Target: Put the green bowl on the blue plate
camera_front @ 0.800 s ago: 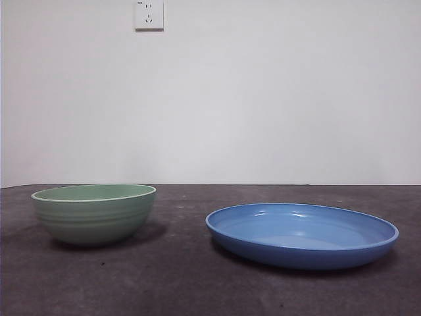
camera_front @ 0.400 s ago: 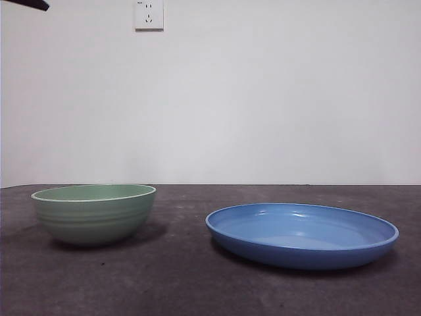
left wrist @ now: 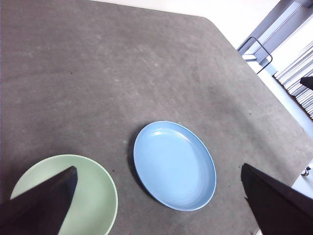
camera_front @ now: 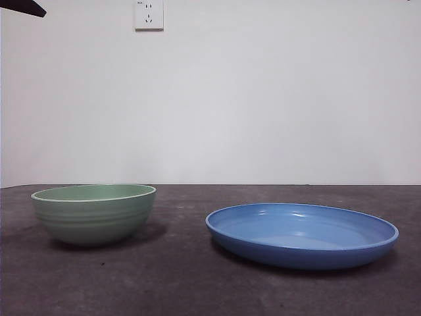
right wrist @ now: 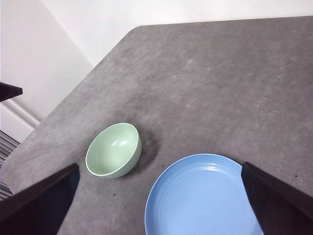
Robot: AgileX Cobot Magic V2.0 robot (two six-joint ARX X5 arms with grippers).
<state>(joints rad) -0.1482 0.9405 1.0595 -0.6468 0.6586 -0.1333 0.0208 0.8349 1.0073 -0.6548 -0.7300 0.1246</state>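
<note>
While green bowl [camera_front: 94, 212] and blue plate [camera_front: 302, 234] stay apart, left tool [left wrist: 161, 200] spread, lower

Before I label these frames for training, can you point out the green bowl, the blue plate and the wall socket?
green bowl [camera_front: 94, 220], front view, on its ridged outer wall.
blue plate [camera_front: 302, 251], front view, on its near outer rim.
wall socket [camera_front: 149, 14], front view, on the middle of its white faceplate.

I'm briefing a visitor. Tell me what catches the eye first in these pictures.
The glossy blue plate stands out most, wide and shallow on the dark grey table. Beside it, apart, sits the green bowl, upright and empty. The left gripper hangs open high above them, one jaw over the bowl's rim.
</note>
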